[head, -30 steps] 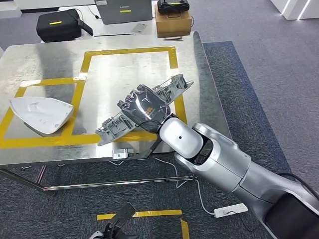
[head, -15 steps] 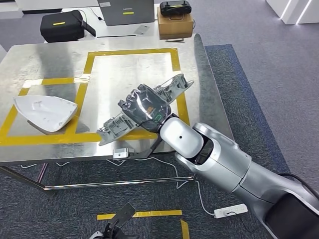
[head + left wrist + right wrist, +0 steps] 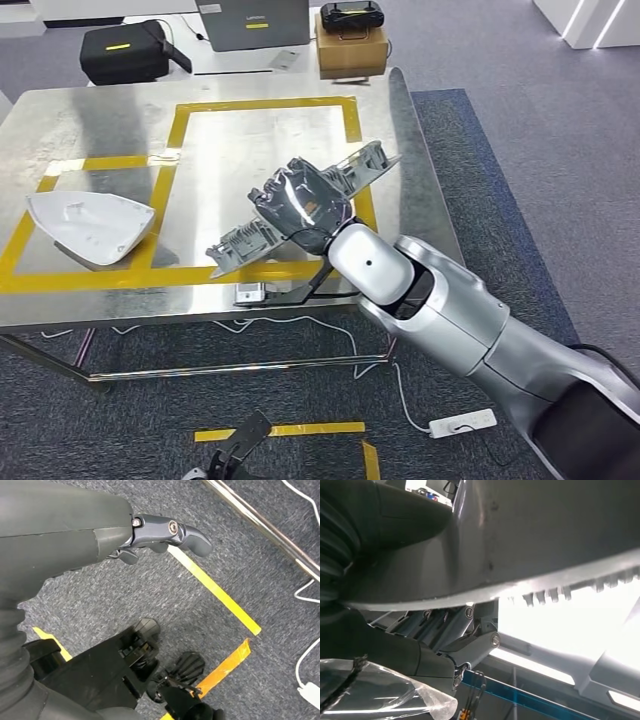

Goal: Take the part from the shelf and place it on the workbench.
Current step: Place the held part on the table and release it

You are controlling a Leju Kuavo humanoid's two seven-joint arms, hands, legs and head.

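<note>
With its fingers clamped on the long grey ribbed part (image 3: 302, 213), the right hand (image 3: 303, 205) should lower it level inside the bench's (image 3: 90, 110) front-right yellow-taped square (image 3: 266, 103) before letting go; the left hand's (image 3: 166, 532) fingers are apart, holding nothing.

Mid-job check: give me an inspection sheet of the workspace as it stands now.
Surface: steel workbench marked with yellow tape rectangles.
Job's things: long grey ribbed part held over the bench's front right area; whether it touches the top is unclear.
Clutter: white moulded shell on the left.
Hands: right hand grips the part; left hand hangs above the carpet, holding nothing.
Cables: white leads and power strip on the floor.
Surroundings: black case, laptop, cardboard box behind the bench.
</note>
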